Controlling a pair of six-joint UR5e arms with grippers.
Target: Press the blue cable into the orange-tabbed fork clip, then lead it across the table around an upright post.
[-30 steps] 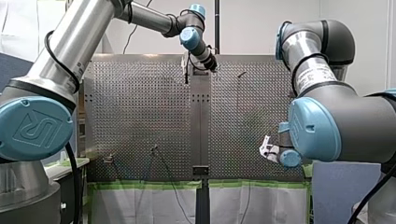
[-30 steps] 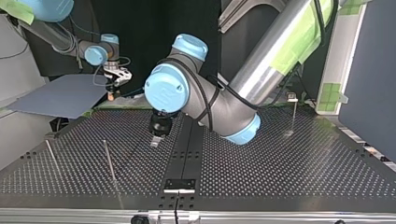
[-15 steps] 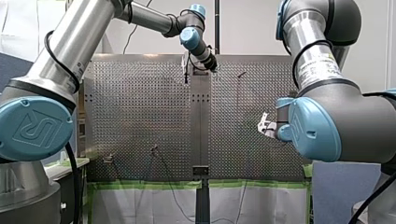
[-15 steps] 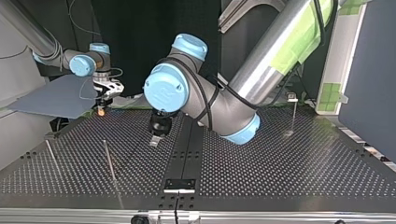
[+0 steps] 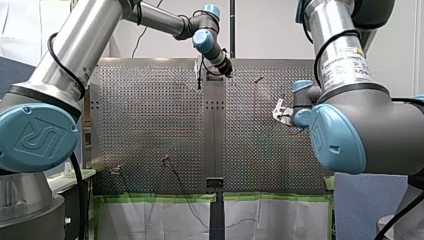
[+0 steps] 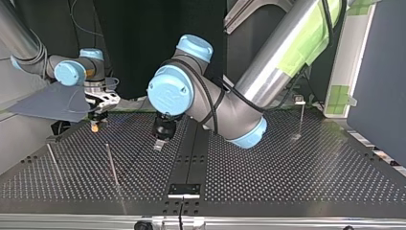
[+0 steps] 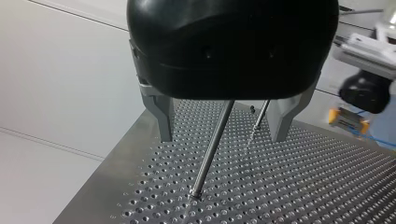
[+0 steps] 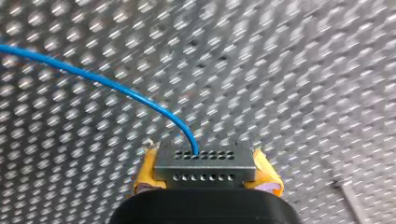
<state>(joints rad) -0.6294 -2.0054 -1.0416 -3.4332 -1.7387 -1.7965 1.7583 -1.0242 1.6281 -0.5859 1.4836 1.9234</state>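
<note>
Pincer of my right arm [image 8: 205,181], yellow-padded, is clamped on the blue cable [image 8: 116,88] at its grey end block [image 8: 205,161], the cable arcing away above the perforated table [image 8: 303,70]; left pincer [image 7: 224,123] has fingers apart, off to the side of an upright post [image 7: 210,149] without visible contact.

Perforated table [image 5: 150,115] seen from behind the arms, with a dark strip [image 5: 215,135] running down its middle. My left gripper [image 5: 226,68] hangs at the table's far edge, just right of the strip's top, and my right gripper [image 5: 279,111], pale at the tips, is held over the right half near a slim upright post [image 5: 255,82]. A thin cable [image 5: 176,175] runs from a small fixture [image 5: 165,159] close to the near edge and droops over the green tape [image 5: 150,198] lining that edge.
</note>
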